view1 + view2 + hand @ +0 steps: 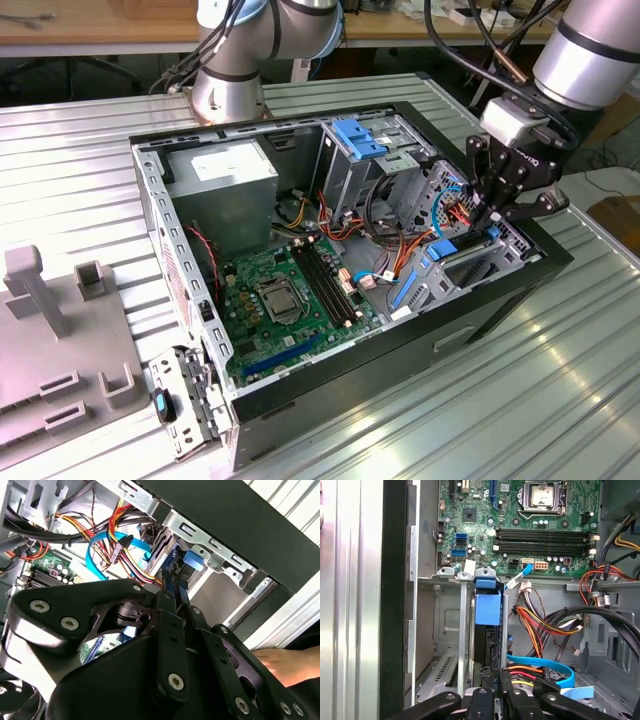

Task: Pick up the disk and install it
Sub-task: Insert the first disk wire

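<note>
The ribbed metal surface (420,400) carries an open computer case (340,390), laid on its side so its bays face up to the arm. At the exterior view's right the gripper (492,215) reaches into the drive cage (470,262) beside the motherboard (295,290). The disk (487,625) stands on edge in a cage slot, partly seated, its blue carrier uppermost. In both wrist views the jaws appear clamped on its near edge, likely to steady it along the rails.

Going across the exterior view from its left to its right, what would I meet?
Grey plastic fixture → power supply box → green motherboard → blue bracket on the drive cage → gripper at the case's far side.
</note>
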### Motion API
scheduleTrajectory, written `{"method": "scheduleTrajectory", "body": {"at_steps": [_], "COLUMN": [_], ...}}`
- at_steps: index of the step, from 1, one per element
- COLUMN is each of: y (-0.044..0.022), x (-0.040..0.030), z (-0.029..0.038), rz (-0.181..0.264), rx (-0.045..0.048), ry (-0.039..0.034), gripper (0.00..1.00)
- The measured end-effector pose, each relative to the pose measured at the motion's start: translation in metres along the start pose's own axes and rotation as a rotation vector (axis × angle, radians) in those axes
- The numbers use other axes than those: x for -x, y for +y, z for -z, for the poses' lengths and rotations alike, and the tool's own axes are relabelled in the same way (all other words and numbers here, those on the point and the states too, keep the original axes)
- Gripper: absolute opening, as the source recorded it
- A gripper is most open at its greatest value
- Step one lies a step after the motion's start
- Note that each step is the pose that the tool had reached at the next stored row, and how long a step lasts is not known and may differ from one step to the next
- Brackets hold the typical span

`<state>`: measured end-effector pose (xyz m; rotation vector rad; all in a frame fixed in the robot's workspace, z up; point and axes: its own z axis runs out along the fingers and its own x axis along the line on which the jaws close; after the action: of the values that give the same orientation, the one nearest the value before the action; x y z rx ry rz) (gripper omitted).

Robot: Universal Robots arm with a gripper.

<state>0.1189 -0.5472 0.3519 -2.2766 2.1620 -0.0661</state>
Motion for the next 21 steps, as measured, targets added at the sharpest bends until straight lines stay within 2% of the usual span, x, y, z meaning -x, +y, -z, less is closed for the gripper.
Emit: {"method": "scheduleTrajectory", "body": {"at_steps": [12, 21], "y": [-0.0011, -0.0011], "x": [-0.0027, -0.0029], "z": [-0.0044, -0.0049], "rz": [-0.004, -0.004], "rx": [0.0001, 0.0001], "ry": [0.0002, 0.0004], "gripper": [0.16, 0.16]}}
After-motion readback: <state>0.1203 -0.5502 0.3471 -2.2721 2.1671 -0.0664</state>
